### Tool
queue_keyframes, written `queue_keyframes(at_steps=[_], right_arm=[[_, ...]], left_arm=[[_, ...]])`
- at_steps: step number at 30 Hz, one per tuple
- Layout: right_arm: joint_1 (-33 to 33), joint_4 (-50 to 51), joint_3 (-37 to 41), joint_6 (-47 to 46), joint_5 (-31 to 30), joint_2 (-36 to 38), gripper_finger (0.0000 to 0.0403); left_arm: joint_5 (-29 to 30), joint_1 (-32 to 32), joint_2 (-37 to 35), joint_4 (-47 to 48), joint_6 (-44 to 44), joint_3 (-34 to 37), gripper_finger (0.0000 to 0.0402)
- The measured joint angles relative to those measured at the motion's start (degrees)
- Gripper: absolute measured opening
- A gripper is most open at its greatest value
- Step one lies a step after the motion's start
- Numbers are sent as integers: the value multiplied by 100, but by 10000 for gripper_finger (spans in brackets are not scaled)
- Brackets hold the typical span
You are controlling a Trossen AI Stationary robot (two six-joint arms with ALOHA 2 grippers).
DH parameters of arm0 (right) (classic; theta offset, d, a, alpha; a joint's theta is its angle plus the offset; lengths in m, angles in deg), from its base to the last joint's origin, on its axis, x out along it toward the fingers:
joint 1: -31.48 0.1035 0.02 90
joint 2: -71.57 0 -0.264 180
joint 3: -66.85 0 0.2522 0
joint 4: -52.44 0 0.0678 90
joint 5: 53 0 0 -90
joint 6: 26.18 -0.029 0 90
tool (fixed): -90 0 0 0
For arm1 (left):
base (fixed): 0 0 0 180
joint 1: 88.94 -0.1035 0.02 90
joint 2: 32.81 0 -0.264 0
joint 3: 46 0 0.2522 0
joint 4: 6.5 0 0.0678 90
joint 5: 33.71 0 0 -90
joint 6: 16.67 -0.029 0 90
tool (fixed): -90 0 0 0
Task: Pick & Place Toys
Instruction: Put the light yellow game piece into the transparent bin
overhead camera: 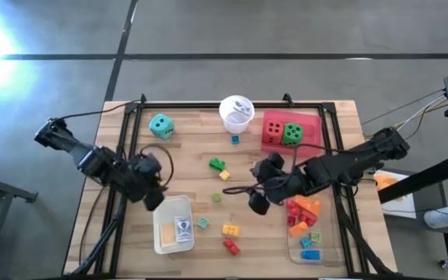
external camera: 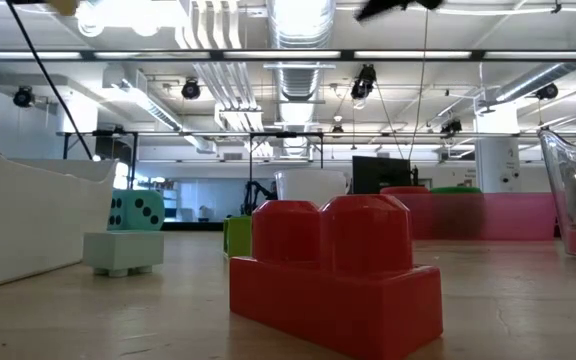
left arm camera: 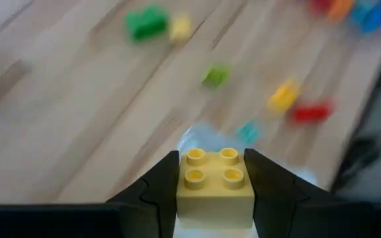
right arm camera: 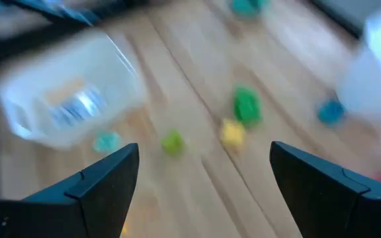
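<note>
A: Wooden table (overhead camera: pixel 193 167) w/ black frame, grey concrete floor round it; the low view looks past it into a big hall w/ ceiling ducts and strip lights. What's in the jaws?

B: Left gripper (left arm camera: pixel 213 192) is clamped on a pale yellow brick (left arm camera: pixel 215 182), studs up, one finger each side. It hangs high above the far end of the white tray (overhead camera: pixel 173 225), left-front of the table. Right gripper (right arm camera: pixel 204 178) has jaws wide, nothing between them; it hovers mid-table, beside the clear tray (overhead camera: pixel 321 241).

A: How far along?

B: Partway, I'd say. Clear tray already holds a pile of red, orange and blue bricks (overhead camera: pixel 305 222). White tray has flat cards in it. Red die (overhead camera: pixel 274 131) and green die (overhead camera: pixel 292 134) sit in the pink tray (overhead camera: pixel 311 124) at the back.

A: What's left?

B: Plenty loose. Teal die (overhead camera: pixel 161 126) back-left on bare wood, green brick (overhead camera: pixel 218 164) w/ a small yellow one next to it mid-table, yellow-orange brick (overhead camera: pixel 230 230) and red brick (overhead camera: pixel 232 247) near the front, a few tiny green and teal bits, and a blue one near the white cup (overhead camera: pixel 236 113). Probably the yellow brick gets handed to the right gripper next, then the rest.
</note>
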Motion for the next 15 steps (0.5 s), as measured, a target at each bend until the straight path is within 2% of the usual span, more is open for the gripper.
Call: queue_keyframes(at_steps=[4, 8, 15], right_arm=[[13, -937, -320, 1084, 2, 0, 334], [11, -1353, -711, 2118, 9, 0, 334], [-7, -1904, -1294, 4060, 6, -75, 334]], left_arm=[[7, -542, -159, -1395, -154, 4, 140], [-132, -1046, -305, -2786, -508, 107, 140], [-1288, -1934, -166, -5196, -875, 125, 140]])
